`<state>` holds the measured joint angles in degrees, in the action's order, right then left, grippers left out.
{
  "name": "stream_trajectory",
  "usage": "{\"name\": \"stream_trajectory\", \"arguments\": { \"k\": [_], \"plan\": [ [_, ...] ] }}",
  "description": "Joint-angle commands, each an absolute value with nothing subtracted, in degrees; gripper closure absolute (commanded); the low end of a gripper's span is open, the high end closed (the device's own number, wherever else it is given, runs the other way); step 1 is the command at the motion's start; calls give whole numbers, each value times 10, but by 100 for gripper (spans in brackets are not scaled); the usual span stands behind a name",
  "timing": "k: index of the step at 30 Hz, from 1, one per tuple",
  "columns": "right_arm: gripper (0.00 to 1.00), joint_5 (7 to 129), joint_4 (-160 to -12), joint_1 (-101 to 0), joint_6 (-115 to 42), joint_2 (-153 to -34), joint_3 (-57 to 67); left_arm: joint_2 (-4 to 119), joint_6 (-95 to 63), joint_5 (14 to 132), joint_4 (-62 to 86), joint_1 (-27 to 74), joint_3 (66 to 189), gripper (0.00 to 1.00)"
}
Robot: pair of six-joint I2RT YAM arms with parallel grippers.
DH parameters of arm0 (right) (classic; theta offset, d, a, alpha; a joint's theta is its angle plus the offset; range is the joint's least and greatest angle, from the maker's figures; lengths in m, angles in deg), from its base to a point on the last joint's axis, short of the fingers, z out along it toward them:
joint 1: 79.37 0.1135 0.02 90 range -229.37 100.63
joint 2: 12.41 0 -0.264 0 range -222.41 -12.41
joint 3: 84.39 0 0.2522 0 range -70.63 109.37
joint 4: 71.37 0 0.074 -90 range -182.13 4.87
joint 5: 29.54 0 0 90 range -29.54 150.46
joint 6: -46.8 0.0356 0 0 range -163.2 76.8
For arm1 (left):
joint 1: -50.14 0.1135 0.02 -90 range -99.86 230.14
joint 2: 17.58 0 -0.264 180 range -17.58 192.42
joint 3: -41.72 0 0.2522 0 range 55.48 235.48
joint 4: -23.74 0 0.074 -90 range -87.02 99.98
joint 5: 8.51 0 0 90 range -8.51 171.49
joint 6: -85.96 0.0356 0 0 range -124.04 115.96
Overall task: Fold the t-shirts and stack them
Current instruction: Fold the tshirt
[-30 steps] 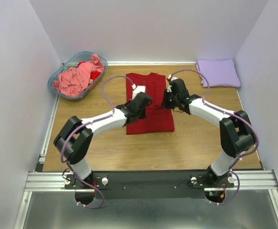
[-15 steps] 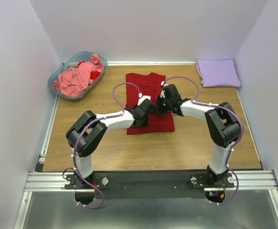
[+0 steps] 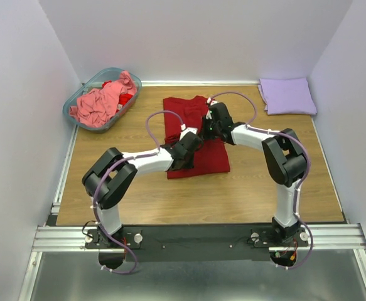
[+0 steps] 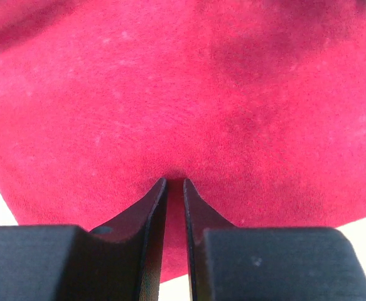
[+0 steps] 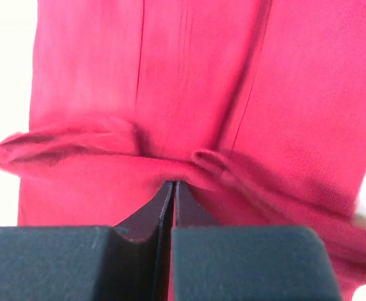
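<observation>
Top external view puts the dark red t-shirt flat on the bench at about twelve o'clock from my bases, with both arms reaching in over its middle. The left claw is nearly closed. Red cloth fills the sliver between its jaws, so I judge it has a pinch of the shirt. The right claw is closed tight on a raised ridge of the same cloth, with wrinkles bunched to either side of its tips. The two claws sit just beside each other, the left at about seven o'clock of the right.

I read this as a fold in hand on this shirt. To do it well, I want both claws to come down together and level, so the cloth between them neither sags nor twists. I cannot tell how many layers each pinch holds. If the lower layer has come up too, the whole shirt will drag instead of folding, so I lower the cloth and watch the near hem. I carry the edge over in one even sweep, line it up with the opposite edge, and let go only once the cloth lies flat.

The lavender t-shirt lies folded at two o'clock, likely the stack's base. The salmon-pink t-shirt is heaped in the basket at ten o'clock.
</observation>
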<state>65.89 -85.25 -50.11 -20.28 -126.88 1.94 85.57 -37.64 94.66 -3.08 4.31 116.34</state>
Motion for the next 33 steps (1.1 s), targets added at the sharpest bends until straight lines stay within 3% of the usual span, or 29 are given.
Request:
{"name": "stream_trajectory", "arguments": {
  "k": [1,9,16,19,26,33],
  "plan": [
    [91,631,-840,-513,-227,-1304,82,838,-382,902,-88,31,1103,76],
    [90,710,-846,-523,-254,-1286,99,748,-416,897,-92,5,1026,74],
    [88,752,-845,-527,-224,-1158,-34,640,-448,934,-93,11,1028,64],
    [87,843,-843,-542,-197,-1098,-108,607,-457,920,-93,21,1019,64],
    [85,1037,-797,-564,-140,-1012,-290,577,-454,791,-23,102,923,73],
    [86,1136,-621,-641,-61,-1071,-456,616,-444,708,29,154,862,80]
  ]
}}
